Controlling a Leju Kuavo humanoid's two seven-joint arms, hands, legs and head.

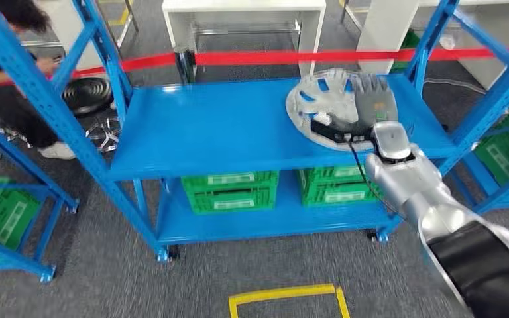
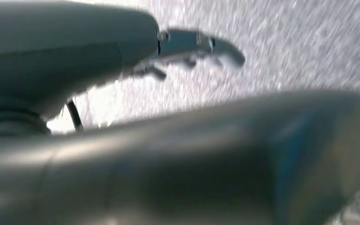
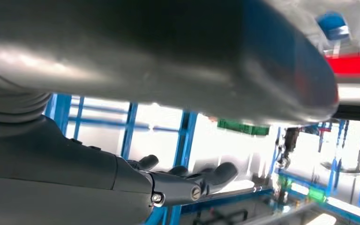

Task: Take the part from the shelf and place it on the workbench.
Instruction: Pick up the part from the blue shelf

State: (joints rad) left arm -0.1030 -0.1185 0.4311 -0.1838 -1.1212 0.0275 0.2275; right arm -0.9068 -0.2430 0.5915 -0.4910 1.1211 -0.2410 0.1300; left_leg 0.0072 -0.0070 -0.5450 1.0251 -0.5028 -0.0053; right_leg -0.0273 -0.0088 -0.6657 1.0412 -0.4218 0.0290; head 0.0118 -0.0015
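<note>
The part (image 1: 325, 99) is a round silver wheel cover lying flat on the right side of the blue shelf's top board (image 1: 225, 126). My right hand (image 1: 371, 106) lies over the part's right half with its fingers spread on top of it; a dark piece of the hand runs along the part's near rim. In the right wrist view the right hand's fingers (image 3: 187, 180) are stretched out with nothing between them and the thumb. My left hand (image 2: 192, 47) hangs over the grey floor, fingers loosely apart and holding nothing.
Green crates (image 1: 230, 189) (image 1: 335, 185) stand on the lower board. A red tape barrier (image 1: 272, 57) runs behind the shelf, with a white table (image 1: 245, 20) beyond. A person (image 1: 13, 79) sits at the far left. Another blue rack (image 1: 13, 218) is at the left, a yellow floor marking (image 1: 285, 298) in front.
</note>
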